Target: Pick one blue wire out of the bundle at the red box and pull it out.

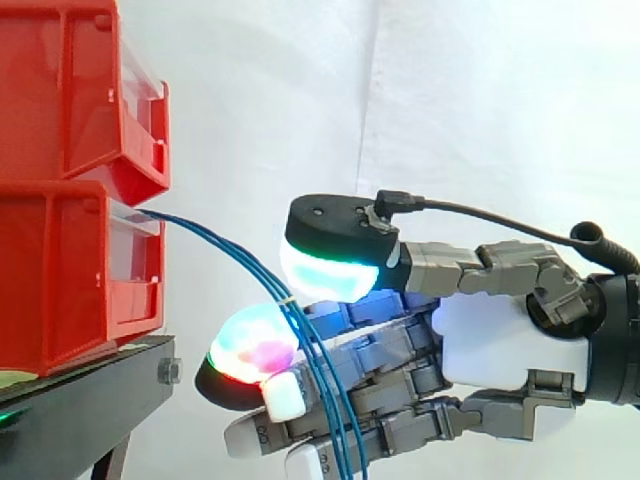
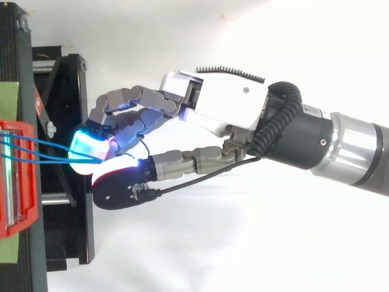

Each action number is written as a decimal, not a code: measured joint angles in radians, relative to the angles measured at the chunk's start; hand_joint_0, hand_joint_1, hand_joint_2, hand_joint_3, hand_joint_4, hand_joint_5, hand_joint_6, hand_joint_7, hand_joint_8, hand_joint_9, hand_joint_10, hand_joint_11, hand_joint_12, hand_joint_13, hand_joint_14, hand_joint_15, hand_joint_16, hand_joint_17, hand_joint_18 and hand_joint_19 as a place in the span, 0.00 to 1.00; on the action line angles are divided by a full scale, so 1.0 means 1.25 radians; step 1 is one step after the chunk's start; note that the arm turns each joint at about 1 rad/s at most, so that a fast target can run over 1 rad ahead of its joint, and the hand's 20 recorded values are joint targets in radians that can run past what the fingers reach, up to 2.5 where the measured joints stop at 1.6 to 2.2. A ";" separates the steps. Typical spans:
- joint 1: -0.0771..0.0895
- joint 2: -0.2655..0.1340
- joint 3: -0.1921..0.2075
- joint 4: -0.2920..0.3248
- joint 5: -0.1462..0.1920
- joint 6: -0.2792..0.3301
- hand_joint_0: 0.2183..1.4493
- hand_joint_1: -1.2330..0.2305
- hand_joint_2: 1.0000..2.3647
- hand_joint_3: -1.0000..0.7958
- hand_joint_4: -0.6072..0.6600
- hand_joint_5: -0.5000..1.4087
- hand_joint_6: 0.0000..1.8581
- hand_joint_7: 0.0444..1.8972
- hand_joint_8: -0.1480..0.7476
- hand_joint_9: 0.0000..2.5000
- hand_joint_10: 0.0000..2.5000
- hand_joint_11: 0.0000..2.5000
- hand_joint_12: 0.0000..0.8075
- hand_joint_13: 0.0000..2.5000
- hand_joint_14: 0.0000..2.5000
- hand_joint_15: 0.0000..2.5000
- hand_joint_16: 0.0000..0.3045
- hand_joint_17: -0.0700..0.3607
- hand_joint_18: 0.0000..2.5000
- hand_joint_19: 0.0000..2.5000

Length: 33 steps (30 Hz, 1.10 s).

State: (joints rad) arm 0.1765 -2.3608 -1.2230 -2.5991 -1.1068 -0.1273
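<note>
Blue wires [image 1: 322, 380] | exit front of lower red bin [image 1: 60, 280], sag toward 5 o'clock (three strands, perhaps) | hand [image 1: 500, 340] at 3 o'clock of bin, fingers [image 2: 124, 96] curled, thumb pad [image 1: 330, 272] above and fingertip pad [image 1: 250, 350] below clamped on the strands | top view: pads meet at wires | bin sits on black stand [image 1: 90, 400]

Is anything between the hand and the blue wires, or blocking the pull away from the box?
Nothing visible. The wires run free from the box to the hand, bunched together there, and the space behind the hand looks open.
</note>
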 measured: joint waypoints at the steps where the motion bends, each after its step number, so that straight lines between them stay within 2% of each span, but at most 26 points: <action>1: 0.000 0.000 0.000 0.000 0.000 0.000 0.30 0.35 0.01 0.47 0.69 0.17 0.44 0.48 0.58 0.33 0.00 0.21 0.56 0.23 0.00 0.07 0.20 0.48 0.27 0.15; 10: -0.001 0.000 0.001 -0.001 -0.004 0.000 0.30 0.36 0.01 0.52 0.70 0.16 0.46 0.47 0.61 0.33 0.00 0.22 0.60 0.24 0.00 0.07 0.22 0.51 0.29 0.14; 20: -0.006 0.004 0.001 -0.003 -0.037 0.008 0.30 0.37 0.01 0.55 0.70 0.16 0.47 0.44 0.63 0.34 0.00 0.23 0.62 0.25 0.00 0.08 0.23 0.53 0.30 0.14; 29: -0.007 0.022 0.001 -0.051 -0.046 0.010 0.32 0.35 0.01 0.55 0.67 0.16 0.48 0.43 0.62 0.34 0.00 0.24 0.61 0.25 0.00 0.08 0.22 0.51 0.30 0.14; 33: -0.009 0.024 0.001 -0.065 -0.048 0.011 0.31 0.35 0.01 0.55 0.70 0.16 0.48 0.43 0.62 0.34 0.01 0.25 0.60 0.25 0.00 0.08 0.22 0.51 0.30 0.14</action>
State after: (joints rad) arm 0.1657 -2.3305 -1.2214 -2.6801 -1.1666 -0.1137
